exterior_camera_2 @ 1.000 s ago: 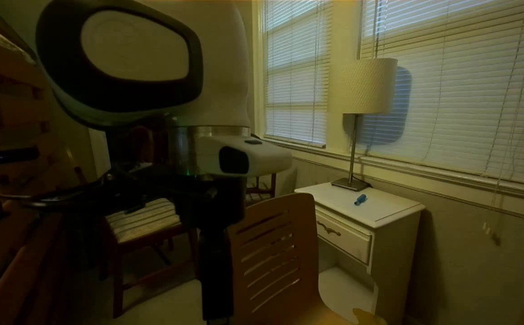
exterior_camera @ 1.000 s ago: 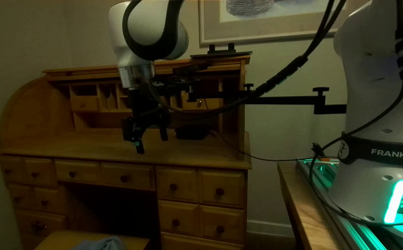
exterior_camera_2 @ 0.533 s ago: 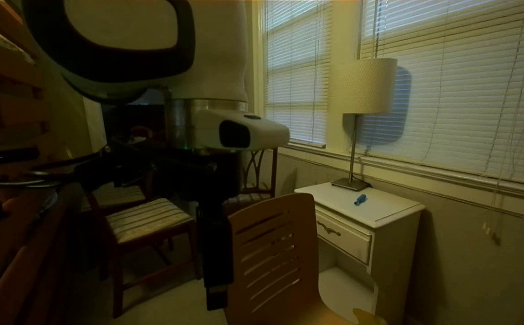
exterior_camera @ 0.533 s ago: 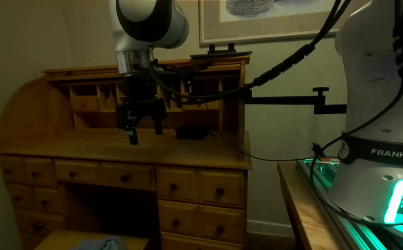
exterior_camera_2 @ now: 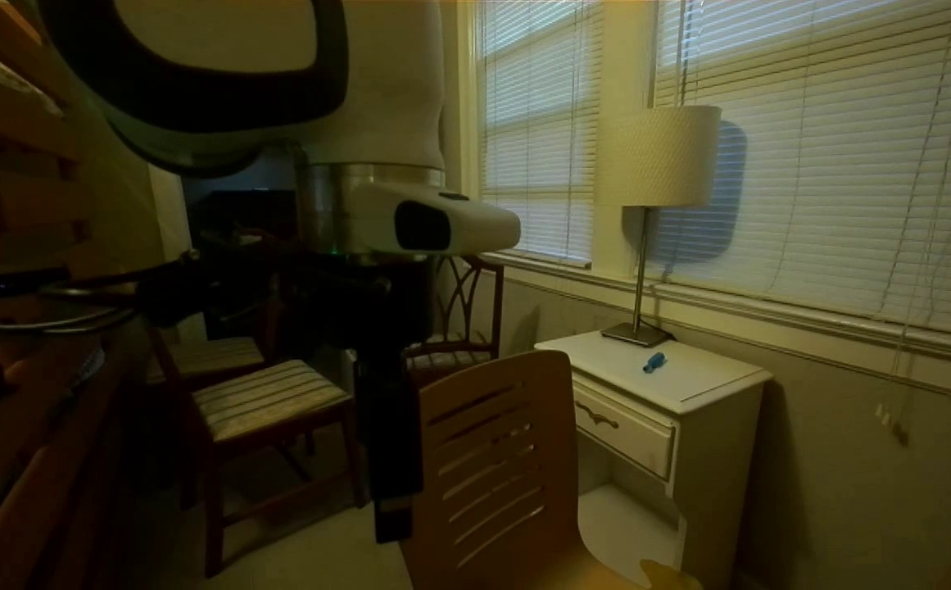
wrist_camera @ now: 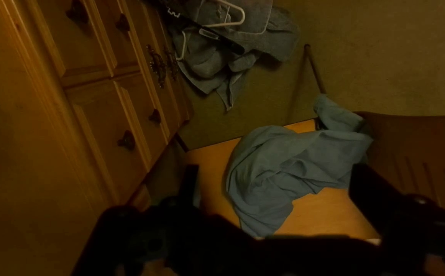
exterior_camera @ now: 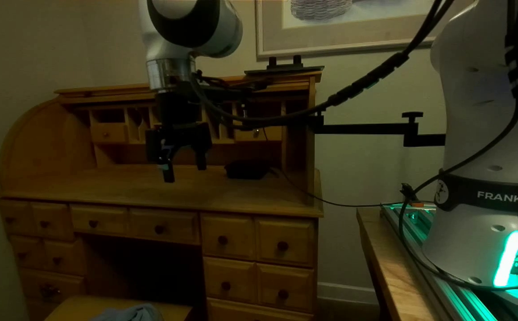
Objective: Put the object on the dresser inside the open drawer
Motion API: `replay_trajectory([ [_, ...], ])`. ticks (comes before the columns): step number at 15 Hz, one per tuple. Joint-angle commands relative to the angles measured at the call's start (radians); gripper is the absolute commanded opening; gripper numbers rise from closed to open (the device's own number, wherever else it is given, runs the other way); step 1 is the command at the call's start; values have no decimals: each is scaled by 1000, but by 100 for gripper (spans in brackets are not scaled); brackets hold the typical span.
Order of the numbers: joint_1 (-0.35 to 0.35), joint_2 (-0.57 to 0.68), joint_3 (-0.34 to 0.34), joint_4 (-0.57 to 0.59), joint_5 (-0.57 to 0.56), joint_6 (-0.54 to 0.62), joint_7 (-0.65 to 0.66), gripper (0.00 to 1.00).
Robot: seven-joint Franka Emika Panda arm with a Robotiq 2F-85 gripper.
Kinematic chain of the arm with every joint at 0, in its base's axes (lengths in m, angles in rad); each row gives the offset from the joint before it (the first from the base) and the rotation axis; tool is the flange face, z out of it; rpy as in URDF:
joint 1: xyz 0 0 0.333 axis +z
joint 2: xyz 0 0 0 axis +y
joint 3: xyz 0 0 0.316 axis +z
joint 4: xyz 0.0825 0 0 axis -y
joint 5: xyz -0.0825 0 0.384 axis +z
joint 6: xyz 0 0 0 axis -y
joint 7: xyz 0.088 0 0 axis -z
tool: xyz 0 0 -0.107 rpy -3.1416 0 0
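Gripper [wrist_camera: 275,171] parted, blue cloth [wrist_camera: 283,168] lies rumpled on a chair [wrist_camera: 322,216] near the dresser [wrist_camera: 50,134]

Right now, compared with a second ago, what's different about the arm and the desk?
The gripper has risen in both exterior views and, in an exterior view, shifted slightly toward the picture's left. It stayed open; I see nothing taken hold of or let go. The roll-top desk, lamp and small blue item look unmoved.

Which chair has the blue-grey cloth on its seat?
The tan slotted-back chair has the cloth; the dark striped-seat chairs show none.
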Motion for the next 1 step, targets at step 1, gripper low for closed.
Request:
replay_trajectory([
  [1, -15, 0, 14, 2, -2, -3, 1, 100],
])
